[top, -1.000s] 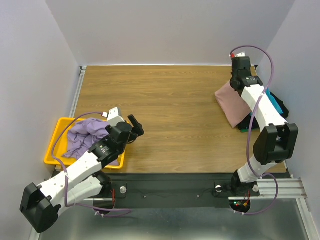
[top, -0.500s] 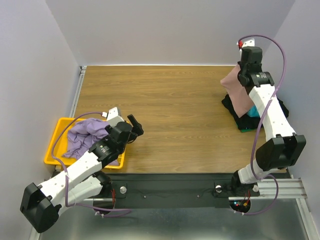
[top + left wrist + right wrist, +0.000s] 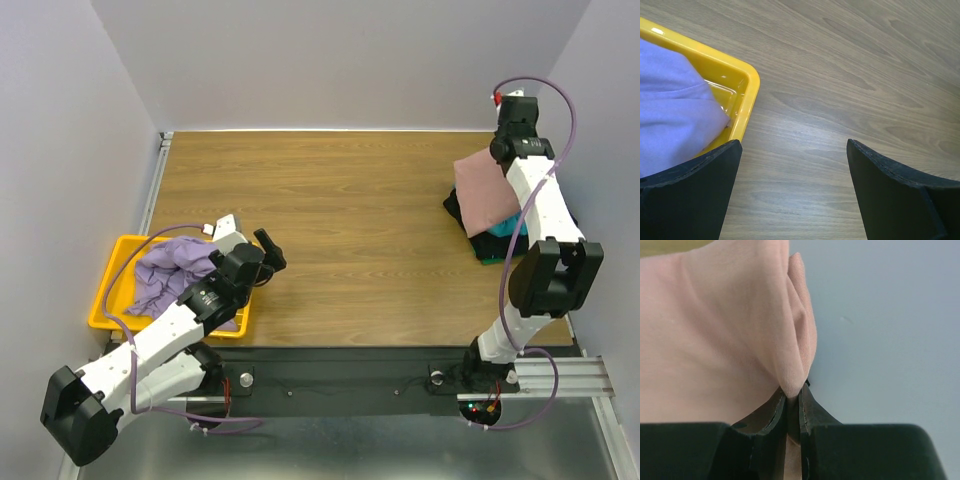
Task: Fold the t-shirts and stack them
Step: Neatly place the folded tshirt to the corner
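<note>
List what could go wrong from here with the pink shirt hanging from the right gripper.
1. The right gripper pinches only a thin fold of the pink t-shirt, so the cloth might slip out and land crumpled.
2. The cloth hangs over the black t-shirt and teal t-shirt below, and moving it could drag them out of place.
3. The wrist is up near the right wall, so a wide swing may hit it.
</note>
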